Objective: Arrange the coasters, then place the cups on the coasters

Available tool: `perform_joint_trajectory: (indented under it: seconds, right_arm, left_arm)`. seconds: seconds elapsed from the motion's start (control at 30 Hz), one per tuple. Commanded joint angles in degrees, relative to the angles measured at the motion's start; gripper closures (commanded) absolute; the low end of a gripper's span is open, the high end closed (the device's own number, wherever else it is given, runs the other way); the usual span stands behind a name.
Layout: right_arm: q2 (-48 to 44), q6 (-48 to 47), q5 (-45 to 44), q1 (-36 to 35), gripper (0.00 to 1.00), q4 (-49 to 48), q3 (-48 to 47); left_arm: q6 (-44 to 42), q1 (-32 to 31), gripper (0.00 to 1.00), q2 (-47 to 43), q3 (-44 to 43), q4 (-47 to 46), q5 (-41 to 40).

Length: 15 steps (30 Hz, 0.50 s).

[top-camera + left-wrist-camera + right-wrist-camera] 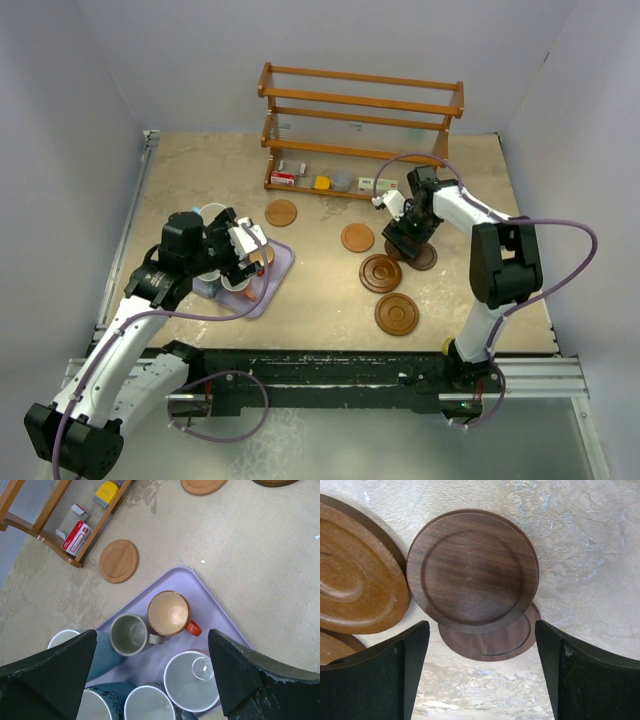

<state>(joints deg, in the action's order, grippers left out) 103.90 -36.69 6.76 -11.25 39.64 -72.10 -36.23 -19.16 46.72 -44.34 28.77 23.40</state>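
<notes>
My left gripper (152, 652) hangs open over the cups on the lavender tray (215, 614), touching none. Beneath it stand a grey-green cup (129, 634), a copper-orange cup (169, 613) and several pale blue cups with white insides (191, 680). My right gripper (481, 630) is open just above two dark brown coasters. The upper one (472, 570) overlaps most of the lower one (492, 642). Two grooved mid-brown coasters (380, 273) (397, 313) lie left of them. Two light brown coasters (282, 212) (357, 237) lie farther back.
A wooden shelf rack (360, 100) stands at the back, with a red and white box (77, 537) and a yellow item (106, 492) on its bottom shelf. The tray (280, 262) sits at the left, under my left gripper (245, 255).
</notes>
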Motion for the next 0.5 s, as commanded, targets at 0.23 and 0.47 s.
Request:
perform_joint_trajectory:
  seconds: [0.23,0.47]
  right_arm:
    - [4.43,-1.71,-0.53,-1.88,0.13,-0.73,-3.41]
    - [7.68,-1.16,-1.17,-5.64,0.15,-0.81,-7.07]
  left_arm:
    - [-0.69,-0.18,0.11,-0.24,-0.88,-1.24,1.21]
    - [-0.69,-0.21,0.11,-0.14,-0.75,-1.28,1.06]
